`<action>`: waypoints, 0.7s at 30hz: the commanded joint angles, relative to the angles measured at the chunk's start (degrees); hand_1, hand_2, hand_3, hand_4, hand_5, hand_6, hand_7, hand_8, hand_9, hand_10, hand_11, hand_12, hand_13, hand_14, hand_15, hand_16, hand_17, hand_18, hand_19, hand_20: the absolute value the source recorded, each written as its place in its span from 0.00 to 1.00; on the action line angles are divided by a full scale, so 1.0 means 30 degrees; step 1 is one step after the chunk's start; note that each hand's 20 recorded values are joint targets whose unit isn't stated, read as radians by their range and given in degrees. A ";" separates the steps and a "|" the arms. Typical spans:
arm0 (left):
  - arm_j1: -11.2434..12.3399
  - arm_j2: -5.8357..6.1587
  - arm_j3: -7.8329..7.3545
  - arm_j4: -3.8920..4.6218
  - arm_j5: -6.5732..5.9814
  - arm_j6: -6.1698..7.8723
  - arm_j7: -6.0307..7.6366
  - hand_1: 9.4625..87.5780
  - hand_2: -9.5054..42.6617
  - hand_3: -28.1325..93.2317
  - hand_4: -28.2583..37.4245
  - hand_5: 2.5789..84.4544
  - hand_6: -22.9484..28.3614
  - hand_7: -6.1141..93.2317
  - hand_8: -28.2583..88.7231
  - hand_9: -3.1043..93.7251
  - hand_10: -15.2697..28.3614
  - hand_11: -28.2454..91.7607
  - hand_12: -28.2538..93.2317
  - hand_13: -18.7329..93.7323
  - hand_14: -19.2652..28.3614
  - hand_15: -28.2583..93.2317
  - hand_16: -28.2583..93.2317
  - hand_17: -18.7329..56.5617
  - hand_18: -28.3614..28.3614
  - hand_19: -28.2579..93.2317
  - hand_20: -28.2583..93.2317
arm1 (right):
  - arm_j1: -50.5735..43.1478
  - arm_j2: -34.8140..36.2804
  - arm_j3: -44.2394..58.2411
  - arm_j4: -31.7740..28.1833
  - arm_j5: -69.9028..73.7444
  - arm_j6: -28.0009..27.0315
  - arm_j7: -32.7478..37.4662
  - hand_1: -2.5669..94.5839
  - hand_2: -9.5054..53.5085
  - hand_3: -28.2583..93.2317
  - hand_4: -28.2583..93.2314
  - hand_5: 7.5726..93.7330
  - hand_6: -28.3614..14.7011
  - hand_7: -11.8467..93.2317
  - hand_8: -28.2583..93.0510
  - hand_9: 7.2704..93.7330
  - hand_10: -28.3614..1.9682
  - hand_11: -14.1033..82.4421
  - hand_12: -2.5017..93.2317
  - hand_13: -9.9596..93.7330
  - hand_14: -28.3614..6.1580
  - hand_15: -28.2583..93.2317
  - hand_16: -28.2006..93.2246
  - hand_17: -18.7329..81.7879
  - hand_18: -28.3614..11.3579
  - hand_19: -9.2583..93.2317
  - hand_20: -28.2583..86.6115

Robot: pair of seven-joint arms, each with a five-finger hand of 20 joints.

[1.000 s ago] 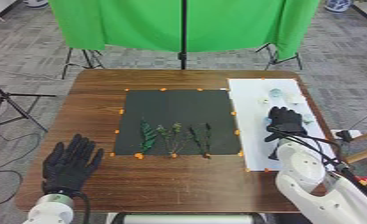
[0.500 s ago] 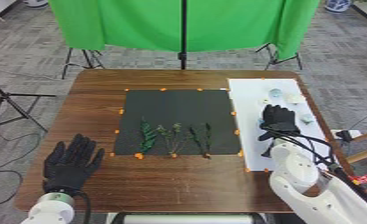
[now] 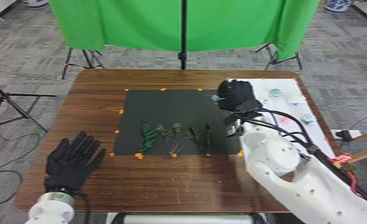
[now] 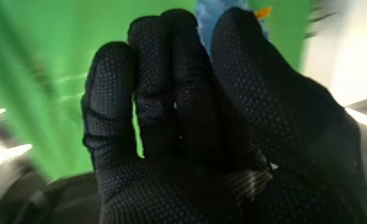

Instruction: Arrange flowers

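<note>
In the head view, the right robot hand (image 3: pixel 235 93) was over the far right corner of the black mat (image 3: pixel 175 106), a blue flower (image 3: pixel 218 98) by its left side, toward the mat's middle. The leafy sprig (image 3: pixel 147 136), the budding sprig (image 3: pixel 172 139) and the pair of dark sprigs (image 3: pixel 202 137) lay nearer the robot and to that hand's left, their long axes running roughly away from the robot, tips pointing to the far edge. I'd have said the coming move turned on that: the bloom needed to go leftward and back toward the robot to sit above those tips. The left robot hand (image 3: pixel 71 161) lay relaxed, well apart, at the table's (image 3: pixel 153 185) near left; the right one was plainly the farther. Other blooms, a pale blue one (image 3: pixel 275 92) among them, waited on the white sheet (image 3: pixel 318 134).

In the right wrist view, the blue flower (image 4: pixel 213 17) showed between the thumb (image 4: pixel 255 75) and straight-looking fingers (image 4: pixel 172 75), pinched there, as far as I could judge, close to their tips.
</note>
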 commanded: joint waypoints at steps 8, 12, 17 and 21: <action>-0.0478 0.0847 0.0617 0.0735 0.0779 0.1400 0.0754 0.28 0.47 0.84 0.00 0.52 0.57 0.33 0.13 0.46 0.69 0.51 0.33 0.46 0.71 0.67 0.18 0.20 0.77 0.59 0.39 | 0.3997 -0.6850 -0.5824 0.5591 -0.2573 -0.0977 -0.6256 0.66 0.00 0.81 0.00 0.78 0.63 0.44 0.32 0.83 0.59 0.21 0.41 0.67 0.64 0.57 0.60 0.49 0.17 0.84 0.59; -0.0275 0.1115 0.0689 0.0606 0.0514 0.1514 0.1115 0.28 0.46 0.84 0.00 0.53 0.57 0.33 0.13 0.47 0.70 0.50 0.35 0.46 0.73 0.67 0.19 0.20 0.78 0.59 0.39 | 0.4217 -0.7262 -0.6389 0.6071 -0.3035 -0.1278 -0.6200 0.67 0.00 0.81 0.00 0.78 0.60 0.43 0.31 0.83 0.55 0.21 0.41 0.67 0.61 0.57 0.60 0.49 0.17 0.84 0.59; -0.0588 0.1302 0.1103 0.0627 0.0740 0.1478 0.1206 0.29 0.47 0.83 0.00 0.54 0.58 0.33 0.14 0.47 0.70 0.50 0.37 0.46 0.76 0.67 0.21 0.19 0.79 0.60 0.39 | 0.4266 -0.7541 -0.6985 0.6236 -0.4227 -0.1678 -0.5632 0.69 0.00 0.81 0.00 0.80 0.55 0.40 0.31 0.82 0.48 0.21 0.40 0.65 0.57 0.58 0.59 0.49 0.16 0.84 0.60; -0.0606 0.1415 0.1229 0.0608 0.0866 0.1339 0.1048 0.29 0.47 0.82 0.00 0.54 0.59 0.33 0.15 0.48 0.72 0.48 0.39 0.47 0.81 0.66 0.24 0.18 0.81 0.61 0.38 | 0.4553 -0.7664 -0.7367 0.6482 -0.3855 -0.1511 -0.4137 0.70 0.00 0.81 0.00 0.80 0.53 0.39 0.31 0.82 0.46 0.21 0.40 0.65 0.55 0.59 0.59 0.49 0.15 0.84 0.60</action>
